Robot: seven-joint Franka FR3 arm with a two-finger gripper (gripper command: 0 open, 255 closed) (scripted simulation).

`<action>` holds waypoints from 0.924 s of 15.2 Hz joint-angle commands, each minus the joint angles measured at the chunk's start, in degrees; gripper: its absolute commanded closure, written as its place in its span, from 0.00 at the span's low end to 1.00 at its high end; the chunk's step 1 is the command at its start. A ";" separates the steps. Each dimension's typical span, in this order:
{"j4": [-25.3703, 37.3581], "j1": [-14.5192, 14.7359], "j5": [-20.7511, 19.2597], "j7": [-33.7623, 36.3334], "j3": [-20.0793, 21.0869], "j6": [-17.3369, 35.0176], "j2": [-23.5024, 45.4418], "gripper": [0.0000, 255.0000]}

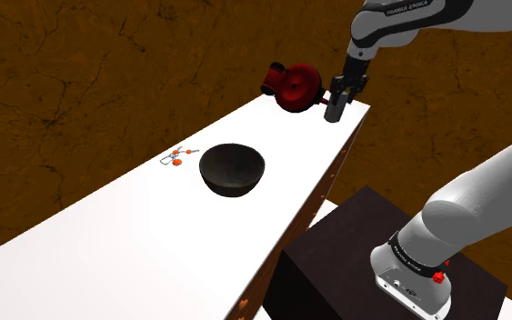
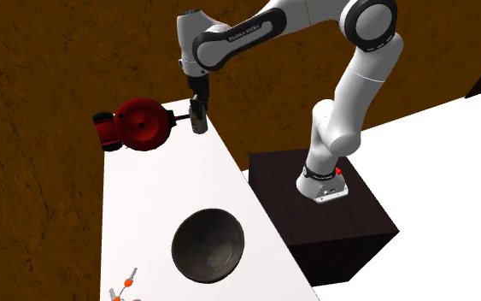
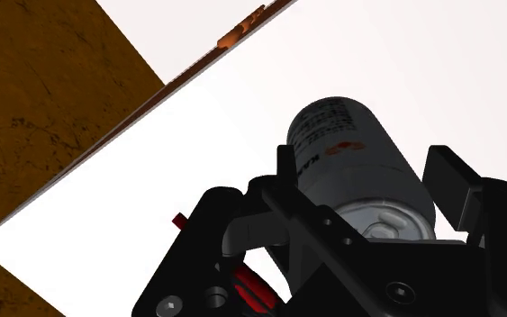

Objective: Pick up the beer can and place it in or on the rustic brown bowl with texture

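Grey and labelled, the can [image 3: 355,149] stands upright at the far corner of the white surface [image 1: 108,245]. It is just beside a red object [image 1: 295,88] and well apart from the bowl [image 1: 233,169].

**Pincer [image 3: 368,169]:** open around the can. In the wrist view, one black finger stands on each side of the can body, and the can top faces the camera. The arm reaches down on the can from above.

**Can:** not yet gripped. Whether its base rests on the surface or is just clear of it cannot be told. In both exterior views it sits at surface level or very near it.

**Bowl:** dark, round, upright and empty, near the middle of the surface. A small orange-and-white item [image 1: 179,156] lies near it, on the side away from the stand [image 1: 363,236].

Progress, as judged:

1. Approach to the can: done.
2. Grip: not yet done.
3. Lift: not yet evident.
4. Carry to the bowl: left to do.
5. Release in or on the bowl: left to do.

The task is at an early stage, with the whole transfer outstanding. Nothing stands on the surface between can and bowl. The red object is the nearest thing to the can, and a straight upward lift should clear it.
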 commanded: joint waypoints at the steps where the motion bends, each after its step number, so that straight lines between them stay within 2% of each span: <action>1: 0.93 -0.01 -0.09 0.04 0.06 -1.45 -0.53 1.00; 14: 9.82 0.14 -0.10 0.14 0.46 -11.49 -1.70 1.00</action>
